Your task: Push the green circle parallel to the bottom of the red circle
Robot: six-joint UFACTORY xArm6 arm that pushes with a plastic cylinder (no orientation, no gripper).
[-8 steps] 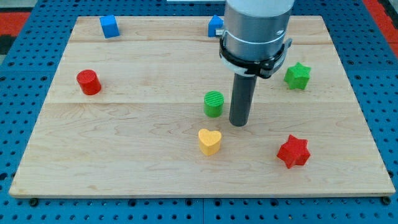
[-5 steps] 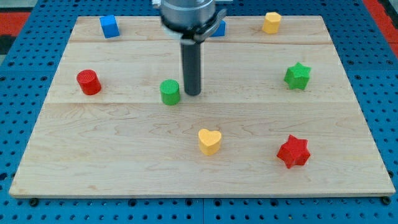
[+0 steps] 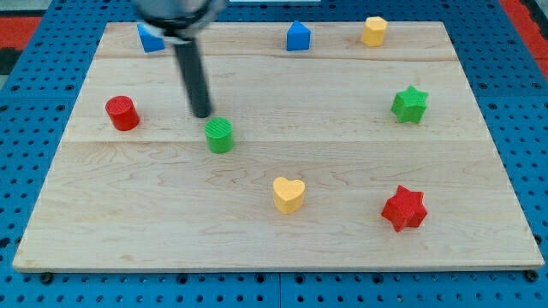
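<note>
While green circle (image 3: 219, 135) sits left of mid-desk: bare wood all round it.
Red circle (image 3: 122, 113): well apart at view's left, slightly higher.
Tool, my tip (image 3: 202, 115): plain rod without jaws, just above-left of green circle, narrow gap.
Yellow heart (image 3: 288, 194): lower right, apart.
Desk (image 3: 274, 252): edges distant.

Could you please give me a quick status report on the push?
My tip just up-left of green circle. Red circle off to the view's left. Nothing between them.

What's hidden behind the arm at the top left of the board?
A blue cube block shows partly beside the dark rod; its right part is covered. My tip stands just up-left of the green circle block.
</note>
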